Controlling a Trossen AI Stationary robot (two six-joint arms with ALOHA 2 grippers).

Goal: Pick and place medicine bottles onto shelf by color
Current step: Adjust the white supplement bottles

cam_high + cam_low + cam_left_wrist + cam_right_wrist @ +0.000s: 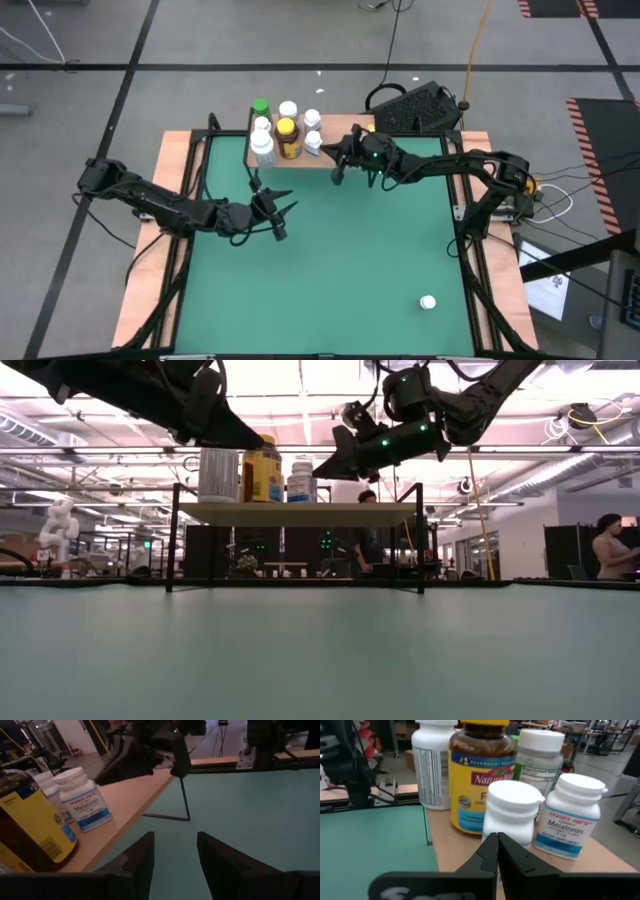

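The shelf (330, 157) stands at the table's far edge and carries several bottles: a green-capped one (261, 106), an amber one with a yellow cap (287, 135), and white ones (262, 145) (313, 143). One more white bottle (428, 302) lies on the green mat near the right front. My right gripper (496, 840) is shut; its tips hover at the shelf's right part, just in front of a small white bottle (512, 812). My left gripper (175, 852) is open and empty, raised over the mat just near of the shelf (135, 800). My right gripper points its shut fingers (490, 851) at the small white bottle's lower body (520, 834), slanting in from the table's right. I cannot tell whether the tips touch it. The bottle stands upright on the shelf board.
The shelf's thin black legs (186, 800) stand on the mat's far part. Light-wood strips (150, 260) border the mat left and right. A black mesh-covered thing lies beyond the far right corner. People (612, 550) are in the room behind.
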